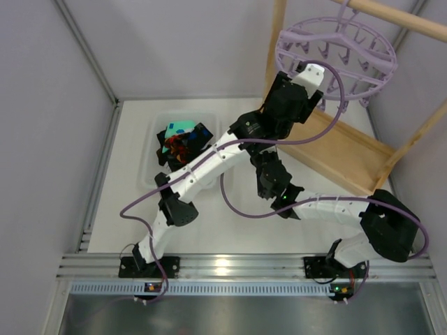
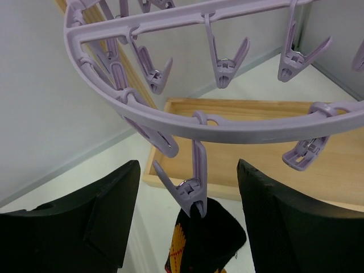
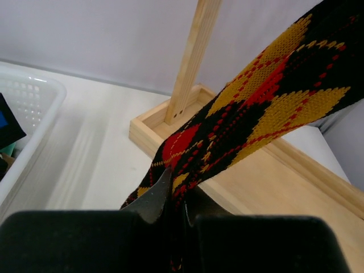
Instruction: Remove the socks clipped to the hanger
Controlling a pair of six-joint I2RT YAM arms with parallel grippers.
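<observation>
Right gripper [image 3: 173, 199] is pinching the low end of the diamond sock [image 3: 267, 91]. It runs stretched up and away to one peg [image 2: 193, 196]. Left gripper [image 2: 187, 193] is spread, straddling that peg under the hanger [image 2: 227, 133] ring, so left is nearer.

white table [image 1: 119, 167]: white basket [image 1: 148, 162] left, wooden tray base [image 1: 342, 157] right.

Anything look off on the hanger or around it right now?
Only one thing: the diamond sock is pulled taut at a slant between its clip and the shut right gripper. The hanger looks intact; nothing spilled.
</observation>
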